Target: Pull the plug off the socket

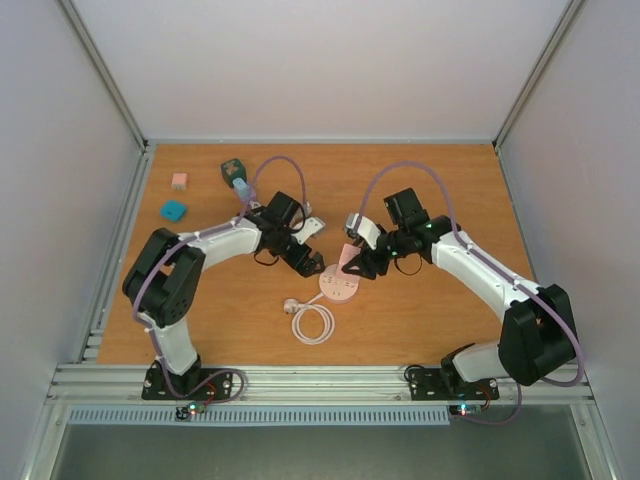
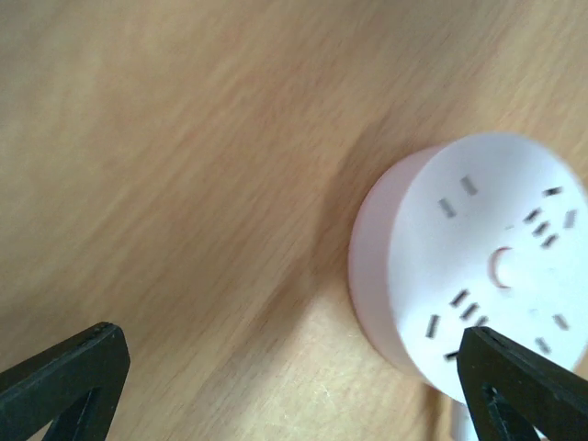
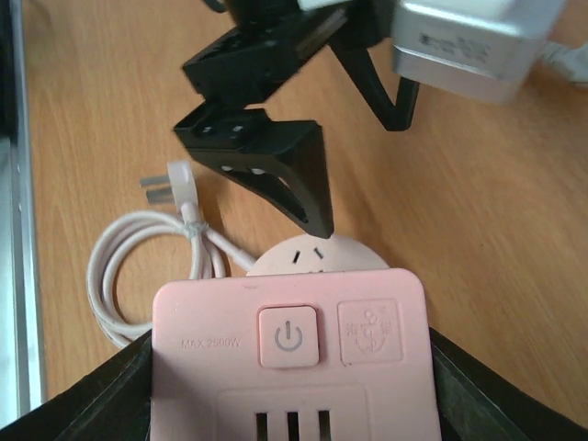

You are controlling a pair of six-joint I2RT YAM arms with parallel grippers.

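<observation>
A round pink-and-white socket (image 1: 340, 287) lies on the wooden table, and shows in the left wrist view (image 2: 478, 266) and partly in the right wrist view (image 3: 317, 255). My right gripper (image 1: 362, 262) is shut on a square pink plug block (image 3: 289, 358) with a power button, held over the socket's far side. Its prongs are not in the socket. My left gripper (image 1: 308, 262) is open, one finger (image 2: 524, 386) resting over the socket's edge, the other (image 2: 64, 381) over bare table.
The socket's white cable (image 1: 313, 322) lies coiled toward the near edge, ending in a wall plug (image 1: 291, 305). A teal block (image 1: 173, 210), a small pink block (image 1: 179, 181) and a green box (image 1: 233, 169) sit at the back left.
</observation>
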